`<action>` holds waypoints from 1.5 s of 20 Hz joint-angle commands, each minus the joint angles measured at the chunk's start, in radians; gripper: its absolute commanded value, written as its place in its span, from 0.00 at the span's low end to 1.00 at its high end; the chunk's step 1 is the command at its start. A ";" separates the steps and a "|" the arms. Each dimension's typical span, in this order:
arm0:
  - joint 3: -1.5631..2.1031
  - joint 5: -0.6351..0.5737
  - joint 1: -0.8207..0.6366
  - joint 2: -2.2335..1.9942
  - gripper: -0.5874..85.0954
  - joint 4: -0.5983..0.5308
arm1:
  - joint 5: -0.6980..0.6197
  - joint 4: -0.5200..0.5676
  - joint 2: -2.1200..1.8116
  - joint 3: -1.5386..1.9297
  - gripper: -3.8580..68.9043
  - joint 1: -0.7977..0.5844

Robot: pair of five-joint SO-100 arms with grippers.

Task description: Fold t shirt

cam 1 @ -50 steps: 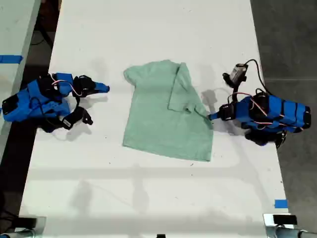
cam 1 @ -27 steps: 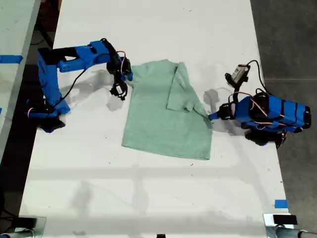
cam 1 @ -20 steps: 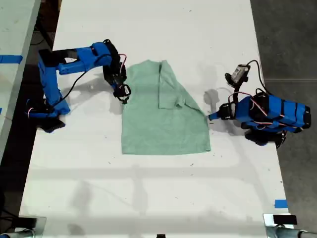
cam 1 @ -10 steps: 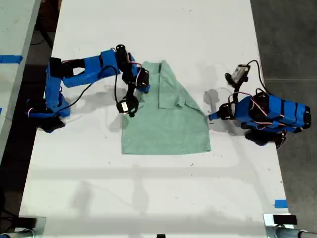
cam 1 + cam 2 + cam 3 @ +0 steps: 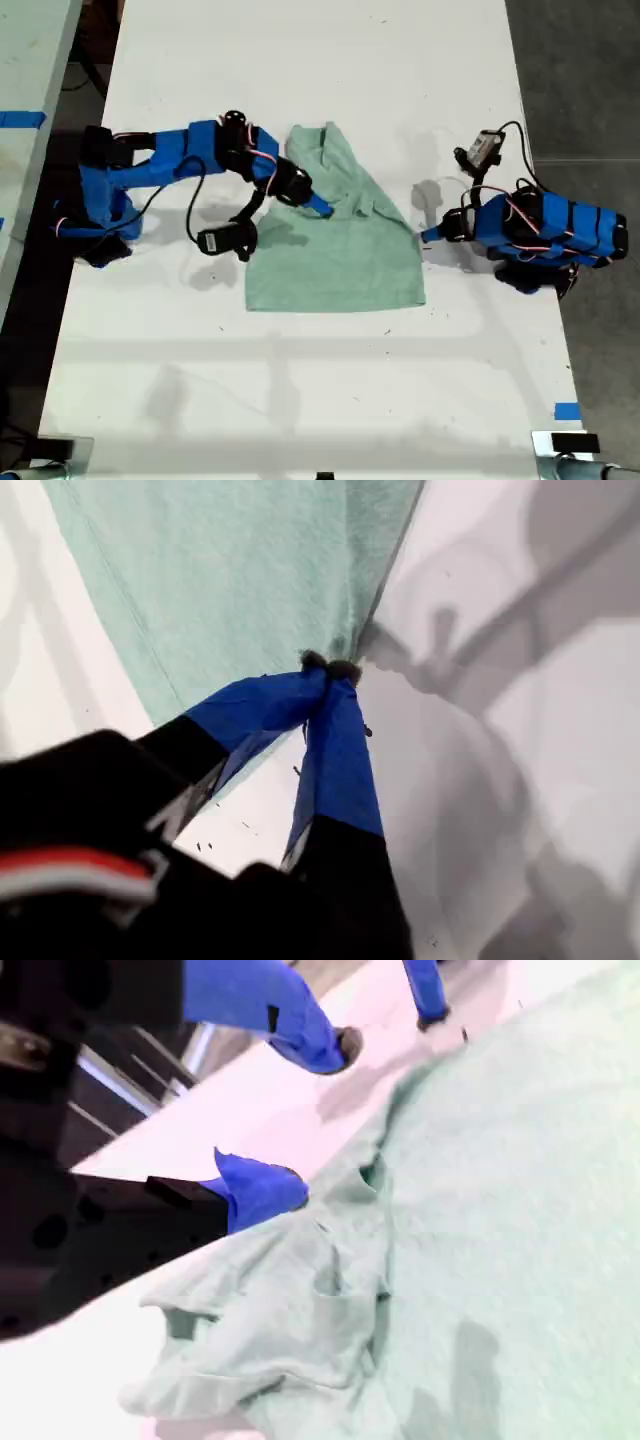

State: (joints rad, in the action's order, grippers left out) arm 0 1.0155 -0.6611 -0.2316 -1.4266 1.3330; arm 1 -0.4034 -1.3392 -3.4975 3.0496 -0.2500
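Across the white table (image 5: 300, 400), top to bottom, it's all bare surface apart from one thing: the t shirt (image 5: 340, 265), lying flat about in the middle, between the two blue arms. It's pale mint, thin and floppy. That cloth weighs next to nothing and will sag and crease wherever it's lifted, so I'd want it taken by a hem, a sleeve edge or a shoulder, where the doubled fabric gives something to nip. Pinch the middle and it will only bunch up. Both sleeves are already turned in over the body, rumpled near the collar.

Now the arms. The one at the exterior view's left (image 5: 170, 165) is stretched out long and low, reaching over the upper part of the shirt. The one at the exterior view's right (image 5: 545, 230) sits folded up compact, nose pointed at the shirt's side edge.

And the business ends! My second gripper (image 5: 320, 1120) hovers over those rumpled sleeves with its jaws spread wide, one tip low near the creased cloth, the other well clear above the table; it grips nothing. My first gripper (image 5: 330, 668) has its jaws pressed together, tips right at the shirt's edge. Whether a sliver of cloth is caught between them, I can't tell.
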 commanded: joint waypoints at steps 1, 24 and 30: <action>0.069 0.083 -0.087 -0.380 0.07 0.031 | 0.003 -0.002 -0.003 0.058 0.04 0.002; 2.272 0.431 -0.304 -2.172 0.00 -0.397 | 0.015 0.009 -0.003 0.060 0.04 0.017; 2.272 0.437 -0.311 -2.172 0.00 -0.388 | 0.017 0.009 -0.003 0.060 0.04 0.018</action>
State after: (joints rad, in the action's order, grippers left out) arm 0 3.2505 -0.2424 -0.5308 -3.5880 0.9403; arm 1 -0.4019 -1.3376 -3.4975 3.0496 -0.2393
